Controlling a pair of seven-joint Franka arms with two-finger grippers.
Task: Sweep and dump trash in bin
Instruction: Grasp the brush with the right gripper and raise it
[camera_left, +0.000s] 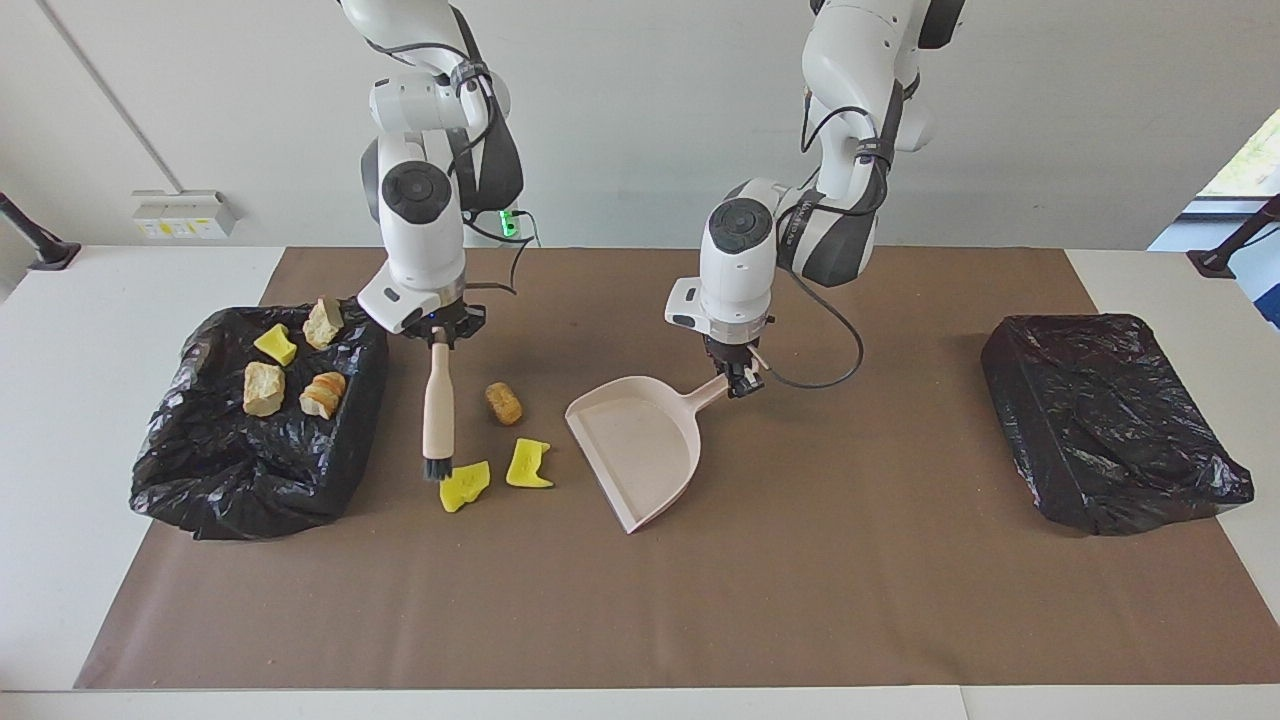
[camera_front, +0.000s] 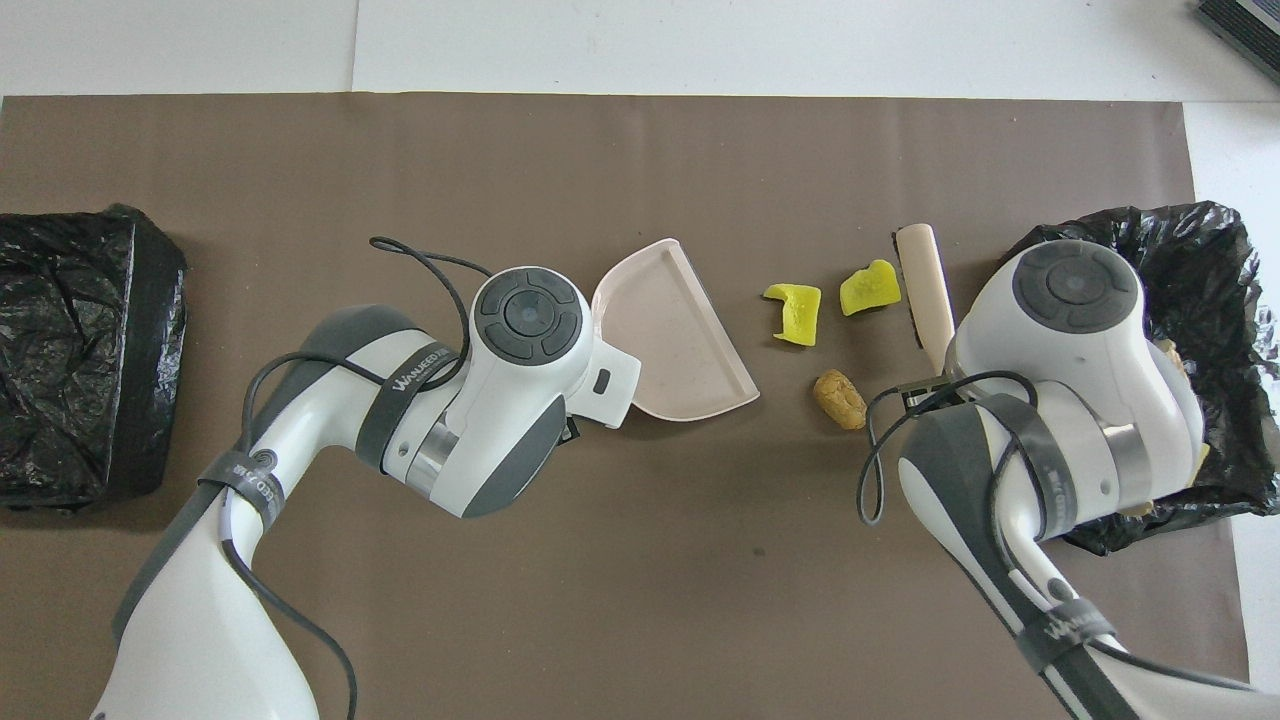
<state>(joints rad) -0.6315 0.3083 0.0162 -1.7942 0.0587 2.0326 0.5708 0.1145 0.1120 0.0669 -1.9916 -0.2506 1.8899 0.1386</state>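
Loose trash lies mid-table: a brown cork and two yellow sponge pieces. My right gripper is shut on the handle of the beige brush. The brush is held roughly level with its bristles beside one yellow piece, between the scraps and the bin. My left gripper is shut on the handle of the pink dustpan. The pan's mouth faces the scraps. In the overhead view both grippers are hidden under their wrists.
The black-bagged bin at the right arm's end holds a yellow piece and three beige lumps. A second black-bagged bin stands at the left arm's end. A brown mat covers the table.
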